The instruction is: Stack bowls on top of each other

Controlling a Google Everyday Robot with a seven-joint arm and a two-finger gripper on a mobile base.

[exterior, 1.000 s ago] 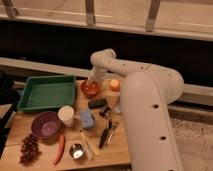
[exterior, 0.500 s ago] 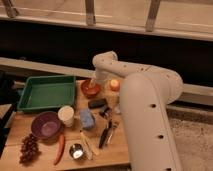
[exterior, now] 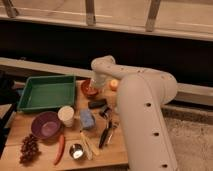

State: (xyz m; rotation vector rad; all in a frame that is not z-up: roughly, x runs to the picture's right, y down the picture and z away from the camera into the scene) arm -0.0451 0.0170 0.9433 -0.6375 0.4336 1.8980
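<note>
We find the orange-red bowl (exterior: 87,92) just off the right edge of the green tray (exterior: 46,93), level with the tray's far half. The gripper (exterior: 95,85) is right over this bowl, at its rim on the side away from the tray. The white arm blocks the contact, so we cannot tell whether it has hold of the rim or only hovers above it. We judge that it comes from above because a rim pinch is the easy way to lift a shallow bowl.

The purple bowl (exterior: 46,125) sits in front of the tray, near its front edge and well apart from the orange-red bowl. It is the larger of the two and lies open side up, so we take it as the base of the stack, with the smaller bowl going inside.

Between the two bowls, off the tray's front right corner, stands a white paper cup (exterior: 66,115). We think any carry should pass above it. Farther from the tray, toward the front of the counter (exterior: 45,159), lie grapes (exterior: 29,148), a red chili (exterior: 60,148) and a small metal cup (exterior: 76,151), none in the way.
</note>
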